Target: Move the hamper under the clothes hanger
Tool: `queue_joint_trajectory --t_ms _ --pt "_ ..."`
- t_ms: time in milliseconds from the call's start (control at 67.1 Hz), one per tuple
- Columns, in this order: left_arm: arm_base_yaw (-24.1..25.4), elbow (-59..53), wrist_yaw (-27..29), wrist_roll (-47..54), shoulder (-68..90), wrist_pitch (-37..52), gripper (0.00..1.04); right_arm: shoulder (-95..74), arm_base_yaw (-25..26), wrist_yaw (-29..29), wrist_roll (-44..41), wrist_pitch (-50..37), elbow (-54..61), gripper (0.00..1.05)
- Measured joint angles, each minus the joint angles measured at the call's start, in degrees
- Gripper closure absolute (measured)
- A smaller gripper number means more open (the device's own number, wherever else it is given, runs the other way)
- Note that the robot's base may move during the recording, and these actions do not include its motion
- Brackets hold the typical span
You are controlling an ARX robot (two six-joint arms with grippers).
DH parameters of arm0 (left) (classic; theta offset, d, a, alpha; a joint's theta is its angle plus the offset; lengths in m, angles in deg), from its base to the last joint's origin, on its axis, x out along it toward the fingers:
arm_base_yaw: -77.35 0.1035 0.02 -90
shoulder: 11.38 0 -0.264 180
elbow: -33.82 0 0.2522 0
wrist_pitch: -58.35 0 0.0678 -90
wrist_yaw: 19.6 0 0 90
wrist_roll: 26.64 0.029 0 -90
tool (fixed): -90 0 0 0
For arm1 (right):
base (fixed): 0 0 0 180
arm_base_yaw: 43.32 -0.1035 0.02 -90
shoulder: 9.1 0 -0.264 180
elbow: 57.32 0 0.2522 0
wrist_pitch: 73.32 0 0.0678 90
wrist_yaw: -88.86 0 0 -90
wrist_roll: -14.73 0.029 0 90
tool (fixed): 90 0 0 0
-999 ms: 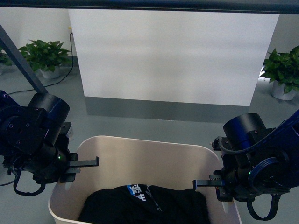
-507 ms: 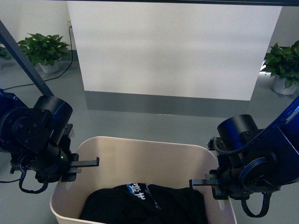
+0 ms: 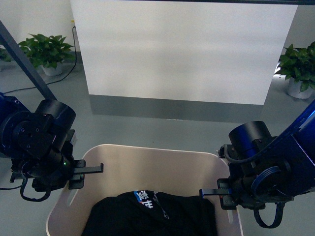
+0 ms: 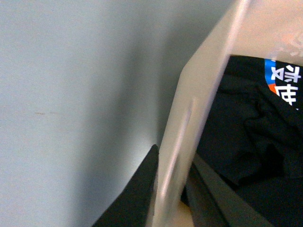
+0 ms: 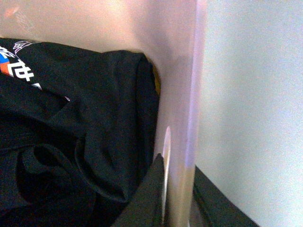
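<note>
The beige hamper (image 3: 152, 148) sits low in the middle of the front view, with a black garment (image 3: 147, 216) with a blue and white print inside. My left gripper (image 3: 81, 173) is shut on its left rim. My right gripper (image 3: 216, 193) is shut on its right rim. In the left wrist view my gripper (image 4: 173, 175) pinches the hamper wall (image 4: 199, 94) between its dark fingers. In the right wrist view my gripper (image 5: 177, 175) pinches the wall (image 5: 182, 94), beside the garment (image 5: 85, 118). A slanted dark leg of the clothes hanger (image 3: 27, 60) rises at the upper left; its bar just shows along the top edge.
A large white panel (image 3: 182, 49) stands ahead on the grey floor. Potted plants stand at the far left (image 3: 47, 54) and far right (image 3: 300, 69). A black cable (image 3: 29, 88) lies on the floor by the left plant.
The hanger's top bar has slid up almost out of the front view. The hamper now sits slightly lower in the picture. Both grippers keep their hold on its rim.
</note>
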Motion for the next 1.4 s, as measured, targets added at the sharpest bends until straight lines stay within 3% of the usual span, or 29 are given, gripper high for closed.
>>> queue_joint_trajectory --t_ms 373,492,522,701,1253,1402 --pt "0.3 0.6 0.1 -0.3 -4.2 -0.9 0.28 3.7 1.2 0.2 -0.2 -0.2 0.6 0.34" --pt "-0.4 0.8 -1.1 -0.1 -10.2 -1.2 0.05 9.5 1.5 1.7 -0.1 0.1 1.5 0.1" --pt "-0.7 0.8 -2.0 -0.1 -12.2 -1.3 0.07 11.3 1.6 2.1 0.1 0.3 1.7 0.06" --pt "-1.8 0.6 -3.9 0.0 -19.1 -0.9 0.07 18.8 2.1 3.5 -0.1 1.2 3.5 0.08" --pt "-3.1 -9.6 -1.2 10.3 -47.4 12.9 0.07 50.7 4.3 2.6 -3.2 -3.7 10.8 0.08" --pt "-4.0 -18.6 0.5 10.8 -59.1 21.1 0.26 61.3 3.5 -0.7 -5.4 -8.3 15.0 0.11"
